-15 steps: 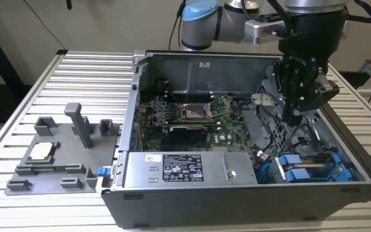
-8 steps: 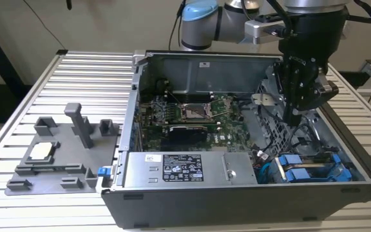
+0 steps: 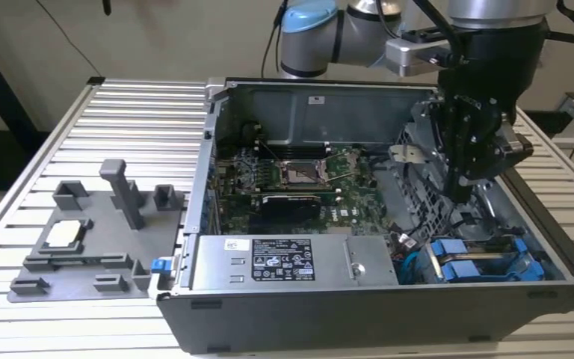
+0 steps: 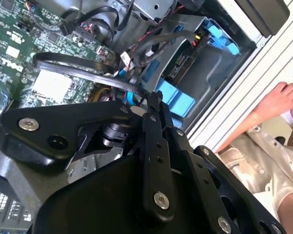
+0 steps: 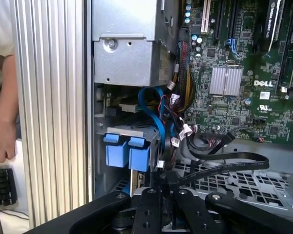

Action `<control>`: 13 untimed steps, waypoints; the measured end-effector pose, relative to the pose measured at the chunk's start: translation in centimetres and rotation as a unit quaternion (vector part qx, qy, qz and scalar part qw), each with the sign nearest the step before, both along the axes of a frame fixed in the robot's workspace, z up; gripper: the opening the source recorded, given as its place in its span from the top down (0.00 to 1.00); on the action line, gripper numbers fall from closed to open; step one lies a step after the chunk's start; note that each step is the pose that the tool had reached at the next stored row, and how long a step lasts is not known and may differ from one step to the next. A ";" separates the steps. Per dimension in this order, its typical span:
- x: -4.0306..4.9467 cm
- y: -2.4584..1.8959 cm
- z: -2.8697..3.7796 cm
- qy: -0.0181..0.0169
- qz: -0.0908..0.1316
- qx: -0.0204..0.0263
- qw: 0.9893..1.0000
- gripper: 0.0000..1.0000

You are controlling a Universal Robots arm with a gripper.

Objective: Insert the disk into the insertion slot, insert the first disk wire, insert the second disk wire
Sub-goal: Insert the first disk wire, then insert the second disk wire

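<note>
The disk sits in the insertion slot (image 3: 526, 258), a grey metal cage at the case's front corner on the exterior view's right. Only its blue carrier tabs (image 3: 465, 267) (image 5: 127, 152) (image 4: 178, 100) stick out; the drive body is hidden. My black gripper (image 3: 463, 196) hangs inside the case just behind that cage. In both wrist views the gripper (image 5: 165, 184) (image 4: 151, 102) is shut on the end of a flat black disk wire (image 5: 219, 168) (image 4: 78, 66), which loops away over the perforated metal. A bundle of blue, red and black cables (image 5: 161, 122) hangs between the wire end and the tabs.
The silver labelled power-supply box (image 3: 287, 262) (image 5: 127, 53) lies beside the cage. The green motherboard (image 3: 287, 172) covers the case floor. A grey fixture plate (image 3: 87, 239) rests on the slatted table. A person's hand (image 4: 278, 100) (image 5: 0, 141) and a keyboard (image 5: 2, 187) are outside the case.
</note>
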State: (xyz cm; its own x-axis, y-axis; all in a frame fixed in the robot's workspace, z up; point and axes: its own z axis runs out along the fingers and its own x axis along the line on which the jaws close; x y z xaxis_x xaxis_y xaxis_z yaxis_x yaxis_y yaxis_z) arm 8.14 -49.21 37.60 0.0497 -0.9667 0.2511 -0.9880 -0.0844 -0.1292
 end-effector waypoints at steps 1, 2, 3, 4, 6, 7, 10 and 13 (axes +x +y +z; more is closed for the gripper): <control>0.15 -0.26 -0.05 0.001 0.000 0.000 1.000 0.84; 0.31 -0.55 -0.10 0.001 0.000 0.000 1.000 0.84; 0.46 -0.82 -0.14 0.002 0.000 0.000 1.000 0.84; 0.61 -1.09 -0.18 0.002 0.000 0.000 1.000 0.84; 0.90 -1.64 -0.27 0.004 0.000 0.000 1.000 0.84; 1.02 -1.94 -0.30 0.004 0.000 0.000 1.000 0.84; 1.27 -3.00 -0.40 0.005 0.000 0.001 1.000 0.84; 1.51 -4.05 -0.49 0.007 0.000 0.001 1.000 0.84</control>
State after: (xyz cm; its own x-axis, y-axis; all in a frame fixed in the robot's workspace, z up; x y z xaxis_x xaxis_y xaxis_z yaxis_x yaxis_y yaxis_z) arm 9.65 -53.25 37.12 0.0531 -0.9671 0.2488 -0.9897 -0.0841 -0.1159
